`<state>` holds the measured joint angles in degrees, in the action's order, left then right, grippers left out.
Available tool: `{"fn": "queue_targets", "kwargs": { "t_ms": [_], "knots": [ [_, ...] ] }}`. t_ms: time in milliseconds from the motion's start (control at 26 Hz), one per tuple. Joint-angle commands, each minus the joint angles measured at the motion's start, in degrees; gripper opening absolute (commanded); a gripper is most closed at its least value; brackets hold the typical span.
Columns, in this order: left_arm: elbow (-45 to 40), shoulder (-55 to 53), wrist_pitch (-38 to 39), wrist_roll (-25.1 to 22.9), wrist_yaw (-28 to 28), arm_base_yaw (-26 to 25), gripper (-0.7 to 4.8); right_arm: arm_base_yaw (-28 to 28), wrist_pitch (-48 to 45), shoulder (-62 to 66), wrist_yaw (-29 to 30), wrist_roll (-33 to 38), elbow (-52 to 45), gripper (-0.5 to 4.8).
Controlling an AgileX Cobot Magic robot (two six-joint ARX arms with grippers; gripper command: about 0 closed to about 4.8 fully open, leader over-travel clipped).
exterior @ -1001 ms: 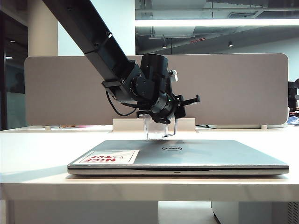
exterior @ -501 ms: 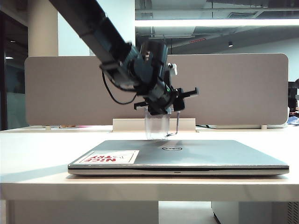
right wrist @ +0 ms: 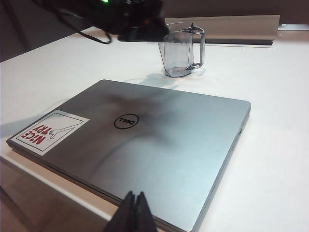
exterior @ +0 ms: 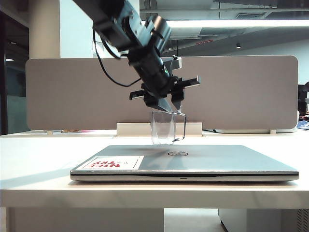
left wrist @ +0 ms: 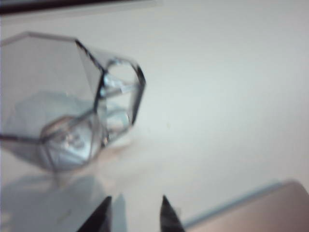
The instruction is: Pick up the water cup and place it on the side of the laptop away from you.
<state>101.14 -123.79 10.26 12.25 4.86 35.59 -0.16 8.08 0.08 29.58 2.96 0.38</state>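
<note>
Silver-grey laptop (exterior: 193,162) with a round dark logo (right wrist: 126,121) mid-lid, white sticker (right wrist: 48,132) with red lettering at the lid's corner, clear grey-tinted cup (exterior: 163,127) behind the laptop, white table (exterior: 34,150), black left gripper (exterior: 169,107), black right gripper (right wrist: 135,212), beige partition (exterior: 241,92) behind the laptop

— Where does the water cup (exterior: 162,127) stand?
— On the table (exterior: 38,150), behind the laptop (exterior: 193,162), near its far edge and apart from it.
— And the grippers?
— The left gripper (exterior: 170,104) is just above the cup's rim. The right gripper (right wrist: 135,212) is in front of the laptop's near edge.
</note>
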Motion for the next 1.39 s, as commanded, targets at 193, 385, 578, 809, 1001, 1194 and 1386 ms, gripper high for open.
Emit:
{"fn": "queue_targets", "kwargs": {
  "t_ms": [193, 385, 578, 809, 1001, 1194, 1386],
  "knots": [
    [0.26, 11.89, 14.45, -15.26, -0.55, -0.33, 0.43, 0.02, -0.63, -0.09, -2.54, -0.02, -0.2, -0.08],
    [-0.35, 17.9, 19.69, -19.87, 0.46, -1.42, -0.06, 0.02, -0.63, -0.09, -9.73, -0.39, -0.2, -0.08],
    [-3.61, 23.19, 19.76, -19.82, 0.11, -3.72, -0.06, 0.0, -0.81, -0.09, -25.44, -3.06, -0.2, -0.08],
    [-14.16, 32.04, 15.06, -19.1, 0.04, -6.49, -0.06, 0.02, -2.29, -0.09, -26.99, -3.45, -0.2, -0.08],
    [-26.05, 40.09, 8.55, -19.06, 0.09, -7.5, -0.06, -0.02, -1.92, -0.09, -26.95, -3.43, -0.2, -0.08],
    [-38.86, 50.29, 1.88, -16.13, 0.44, -8.92, -0.06, -0.11, -1.86, -0.09, -29.07, -3.48, -0.2, -0.08],
    [-51.58, 61.61, -2.75, -14.4, 1.84, -9.99, -0.06, -0.02, -1.79, -0.09, -30.77, -3.43, -0.2, -0.08]
  ]
}}
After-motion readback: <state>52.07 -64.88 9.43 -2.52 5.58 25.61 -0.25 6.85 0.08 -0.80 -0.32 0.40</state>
